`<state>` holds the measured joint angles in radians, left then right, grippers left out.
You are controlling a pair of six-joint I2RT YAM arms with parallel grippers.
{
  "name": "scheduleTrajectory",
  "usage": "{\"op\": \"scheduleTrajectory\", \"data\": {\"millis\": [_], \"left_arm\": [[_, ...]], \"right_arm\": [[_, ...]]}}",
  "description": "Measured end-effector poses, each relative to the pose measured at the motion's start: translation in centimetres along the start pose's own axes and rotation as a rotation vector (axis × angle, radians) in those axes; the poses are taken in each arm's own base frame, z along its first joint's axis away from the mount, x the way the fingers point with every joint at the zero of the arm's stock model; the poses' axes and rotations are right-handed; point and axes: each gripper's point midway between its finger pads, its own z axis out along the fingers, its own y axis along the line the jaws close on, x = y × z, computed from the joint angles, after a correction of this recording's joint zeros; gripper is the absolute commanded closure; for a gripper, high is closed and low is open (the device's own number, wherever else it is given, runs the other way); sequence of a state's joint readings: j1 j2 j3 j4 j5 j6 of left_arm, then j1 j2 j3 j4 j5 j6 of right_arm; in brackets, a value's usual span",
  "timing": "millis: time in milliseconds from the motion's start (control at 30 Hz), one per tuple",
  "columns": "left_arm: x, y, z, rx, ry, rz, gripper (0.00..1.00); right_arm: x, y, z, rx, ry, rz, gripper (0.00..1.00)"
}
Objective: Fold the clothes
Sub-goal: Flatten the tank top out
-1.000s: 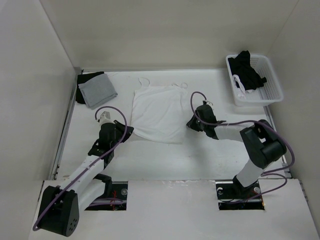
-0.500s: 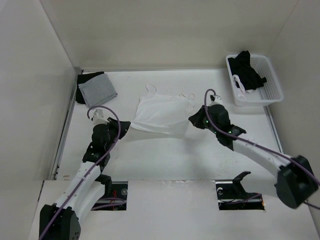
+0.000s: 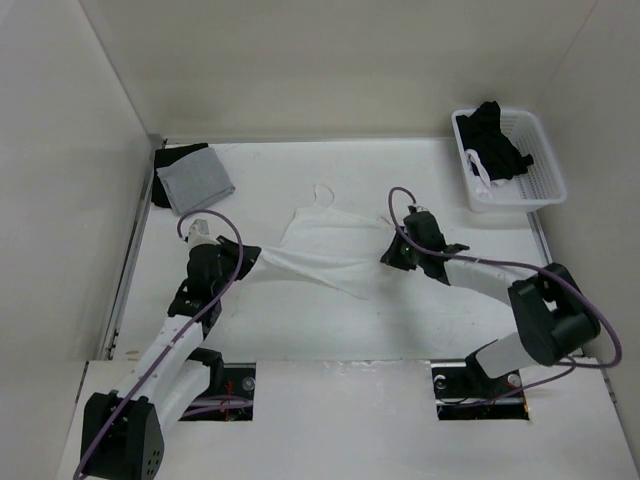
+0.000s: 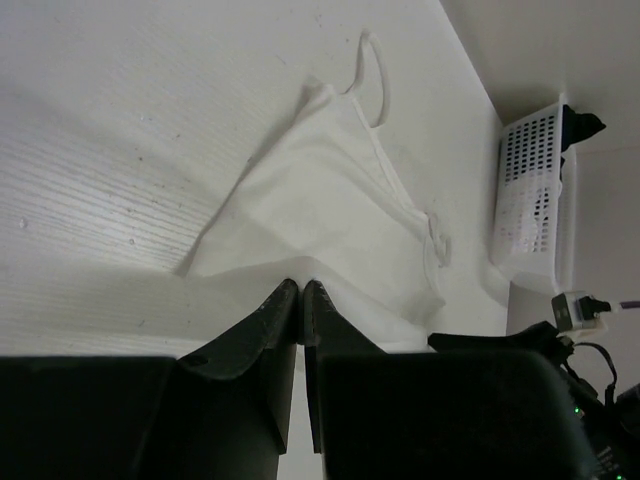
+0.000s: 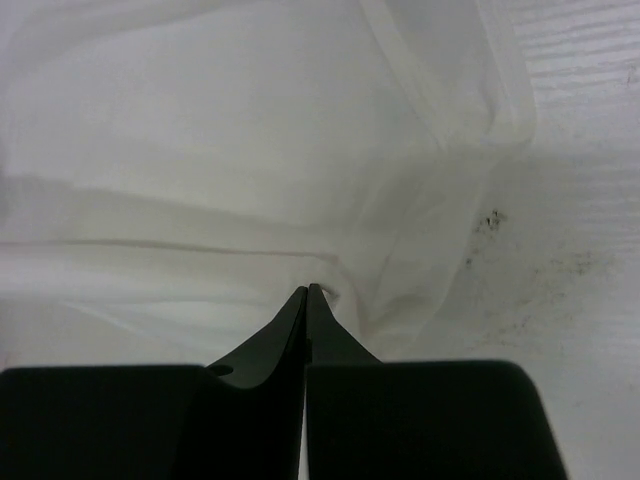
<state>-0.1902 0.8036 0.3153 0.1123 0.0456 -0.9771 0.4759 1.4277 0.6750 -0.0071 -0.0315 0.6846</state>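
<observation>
Now L tool [image 4: 299, 286], R tool [image 5: 307, 291] pinching white top [image 3: 330, 246]

A white desk [image 3: 330, 330] fills the middle of the top frame, boxed in by plain off-white walls at left [image 3: 60, 150], back [image 3: 320, 60] and right [image 3: 605, 120]. A metal rail [image 3: 126, 270] edges its left side. The light is soft and even.

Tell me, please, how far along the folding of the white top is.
Done: the white top lies spread on the table, straps at the far end. In hand: the left gripper and right gripper are each shut on it, one at either side, starting the first fold. Left: no fold looks laid down yet; the near edge must go over toward the straps, then be released.
</observation>
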Motion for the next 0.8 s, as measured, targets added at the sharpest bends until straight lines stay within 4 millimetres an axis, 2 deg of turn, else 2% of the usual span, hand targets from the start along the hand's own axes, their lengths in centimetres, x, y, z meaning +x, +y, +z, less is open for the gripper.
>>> {"op": "scheduleTrajectory", "data": {"millis": [67,167,233,300,400,533,600,700,767,800], "left_arm": [[0.2,0.3,0.3,-0.012,0.009,-0.001,0.94],[0.3,0.2,0.4,-0.01,0.01,-0.003,0.94],[0.2,0.0,0.4,-0.002,0.01,-0.004,0.94],[0.1,-0.3,0.3,0.007,0.004,-0.005,0.94],[-0.4,-0.9,0.0,0.027,-0.013,-0.007,0.94],[-1.2,-1.1,-0.4,0.04,-0.039,-0.016,0.94],[-1.6,-1.2,-0.6,0.046,-0.053,-0.019,0.94],[-2.1,-1.5,-1.1,0.058,-0.069,-0.021,0.94],[-2.2,-1.6,-1.2,0.06,-0.076,-0.021,0.94],[-2.3,-1.5,-1.2,0.059,-0.076,-0.02,0.94]], "right_arm": [[-0.2,0.1,1.3,0.007,0.014,0.002,0.99],[-2.0,2.0,1.1,-0.041,-0.031,-0.013,0.99],[-3.1,4.1,-0.2,-0.099,-0.08,-0.034,0.99],[-3.3,5.9,-2.5,-0.164,-0.122,-0.057,0.98],[-1.4,7.6,-6.6,-0.263,-0.15,-0.084,0.98],[3.8,7.5,-10.5,-0.339,-0.078,-0.101,0.97],[5.7,7.5,-11.9,-0.363,-0.037,-0.105,0.97],[6.5,7.7,-12.8,-0.383,-0.016,-0.096,0.97],[6.2,7.1,-11.7,-0.349,-0.01,-0.078,0.97],[5.9,6.3,-10.5,-0.306,-0.005,-0.063,0.97]]}}
